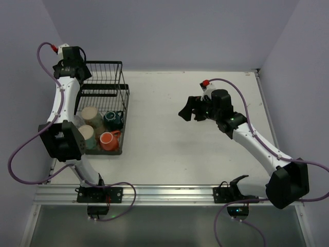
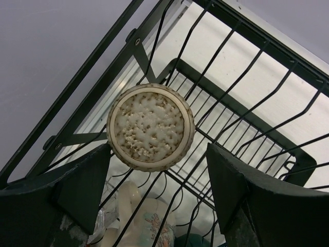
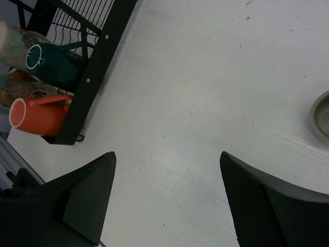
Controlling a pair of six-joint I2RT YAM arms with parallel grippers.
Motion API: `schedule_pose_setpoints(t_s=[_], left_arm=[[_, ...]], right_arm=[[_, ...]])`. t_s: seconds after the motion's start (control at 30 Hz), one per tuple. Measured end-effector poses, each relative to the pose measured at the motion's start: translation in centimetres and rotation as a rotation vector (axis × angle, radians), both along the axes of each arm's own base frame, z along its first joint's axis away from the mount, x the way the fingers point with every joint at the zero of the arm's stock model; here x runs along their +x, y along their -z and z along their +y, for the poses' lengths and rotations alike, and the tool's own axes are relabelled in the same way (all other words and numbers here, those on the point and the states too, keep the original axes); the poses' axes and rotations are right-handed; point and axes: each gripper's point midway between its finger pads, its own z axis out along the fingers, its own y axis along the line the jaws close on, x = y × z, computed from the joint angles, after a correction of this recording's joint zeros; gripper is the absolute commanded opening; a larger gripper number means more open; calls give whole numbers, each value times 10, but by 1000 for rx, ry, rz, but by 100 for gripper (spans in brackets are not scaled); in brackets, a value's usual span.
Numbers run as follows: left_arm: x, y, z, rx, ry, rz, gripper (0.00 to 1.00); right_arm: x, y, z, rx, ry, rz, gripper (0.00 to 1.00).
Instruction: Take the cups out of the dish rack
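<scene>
The black wire dish rack (image 1: 121, 77) stands at the table's left. Its lower part holds a beige cup (image 1: 92, 115), a dark teal mug (image 1: 113, 120), an orange-red mug (image 1: 107, 140) and a cream cup (image 1: 86, 135). My left gripper (image 1: 77, 64) hangs over the raised basket's far left corner. In the left wrist view the left gripper (image 2: 158, 154) is open, and a cream speckled cup (image 2: 150, 126) sits base-up on the wires just beyond the fingers. My right gripper (image 1: 186, 110) is open and empty over the table mid-right, as the right wrist view (image 3: 167, 154) shows.
A grey-olive cup's rim (image 3: 321, 114) shows at the right edge of the right wrist view, on the table. That view also shows the teal mug (image 3: 51, 62) and orange mug (image 3: 38, 114) lying in the rack's near corner. A metal rail (image 1: 169, 193) runs along the near edge.
</scene>
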Motion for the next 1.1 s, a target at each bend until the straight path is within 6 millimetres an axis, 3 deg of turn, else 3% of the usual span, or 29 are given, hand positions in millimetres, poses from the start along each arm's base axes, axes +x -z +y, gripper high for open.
schedule_pose_setpoints(t_s=[0.23, 0.37, 0.57, 0.77, 1.1], left_arm=[[2, 3, 5, 17, -19, -2, 75], [4, 4, 8, 33, -28, -8, 68], [6, 7, 13, 63, -37, -14, 73], [9, 8, 15, 80, -33, -29, 42], [5, -1, 3, 38, 31, -75, 27]], right_arm=[[0, 0, 0, 0, 0, 0, 84], [0, 0, 0, 0, 0, 1, 84], [1, 2, 0, -1, 0, 3, 84], [1, 5, 1, -5, 0, 10, 84], [0, 6, 2, -6, -4, 12, 84]])
